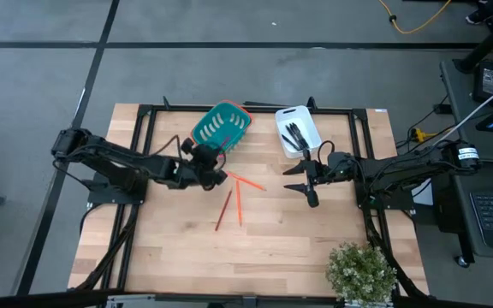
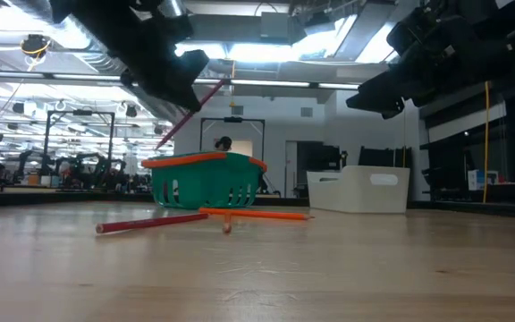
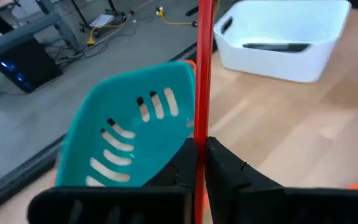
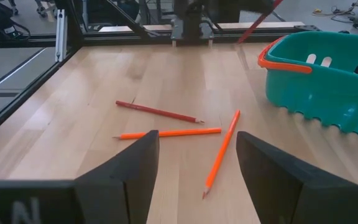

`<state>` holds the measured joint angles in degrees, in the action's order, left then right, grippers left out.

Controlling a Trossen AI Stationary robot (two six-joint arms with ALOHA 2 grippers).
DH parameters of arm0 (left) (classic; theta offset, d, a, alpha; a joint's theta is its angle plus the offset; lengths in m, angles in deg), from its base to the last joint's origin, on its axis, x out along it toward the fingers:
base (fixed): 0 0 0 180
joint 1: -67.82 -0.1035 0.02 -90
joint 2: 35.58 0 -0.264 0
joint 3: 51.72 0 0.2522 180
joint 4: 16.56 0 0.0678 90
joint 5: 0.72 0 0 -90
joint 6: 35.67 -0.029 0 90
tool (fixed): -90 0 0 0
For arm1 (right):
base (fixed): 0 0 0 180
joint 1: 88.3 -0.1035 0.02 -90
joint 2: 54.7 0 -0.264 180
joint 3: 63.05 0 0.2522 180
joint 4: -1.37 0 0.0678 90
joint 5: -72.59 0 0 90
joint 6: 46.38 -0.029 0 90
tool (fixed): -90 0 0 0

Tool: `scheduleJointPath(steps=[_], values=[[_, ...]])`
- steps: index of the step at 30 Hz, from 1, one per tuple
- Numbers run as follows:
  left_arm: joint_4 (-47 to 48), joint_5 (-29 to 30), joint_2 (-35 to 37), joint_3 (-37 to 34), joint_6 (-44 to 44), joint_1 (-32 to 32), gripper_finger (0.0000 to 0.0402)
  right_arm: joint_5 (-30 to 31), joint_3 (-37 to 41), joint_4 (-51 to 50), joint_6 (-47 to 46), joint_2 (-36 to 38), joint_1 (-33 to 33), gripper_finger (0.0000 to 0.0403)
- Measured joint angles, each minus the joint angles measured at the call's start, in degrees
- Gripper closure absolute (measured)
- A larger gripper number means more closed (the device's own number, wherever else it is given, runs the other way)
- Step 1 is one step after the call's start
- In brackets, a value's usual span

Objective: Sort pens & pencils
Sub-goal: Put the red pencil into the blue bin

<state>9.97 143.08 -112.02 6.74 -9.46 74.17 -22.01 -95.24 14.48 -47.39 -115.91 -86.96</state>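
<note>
Three pencils (image 1: pixel 234 202) on wood table (image 1: pixel 272 257); left hand (image 1: pixel 215 167) pinches pencil, right hand (image 1: pixel 302 177) agape.

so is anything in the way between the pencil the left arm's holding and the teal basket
Nothing visible is. The left end effector is shut on a red pencil, raised off the table right beside the teal basket, whose top is open. The three other pencils lie on the wood, clear of that path. The right end effector waits open by the white bin.
</note>
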Motion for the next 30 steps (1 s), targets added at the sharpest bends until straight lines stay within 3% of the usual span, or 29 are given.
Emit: scheduleJointPath(steps=[14, 30], values=[[-5.04, -13.84, 5.33, 0.04, -11.38, -12.25, 0.0389, 0.02, 0.00, -1.60, -0.01, 0.00, 0.00, 0.0187], [-8.51, -21.89, 5.22, 0.04, -16.35, -23.54, 0.0389, 0.04, 0.00, -2.00, 0.02, 0.00, 0.04, 0.0187]])
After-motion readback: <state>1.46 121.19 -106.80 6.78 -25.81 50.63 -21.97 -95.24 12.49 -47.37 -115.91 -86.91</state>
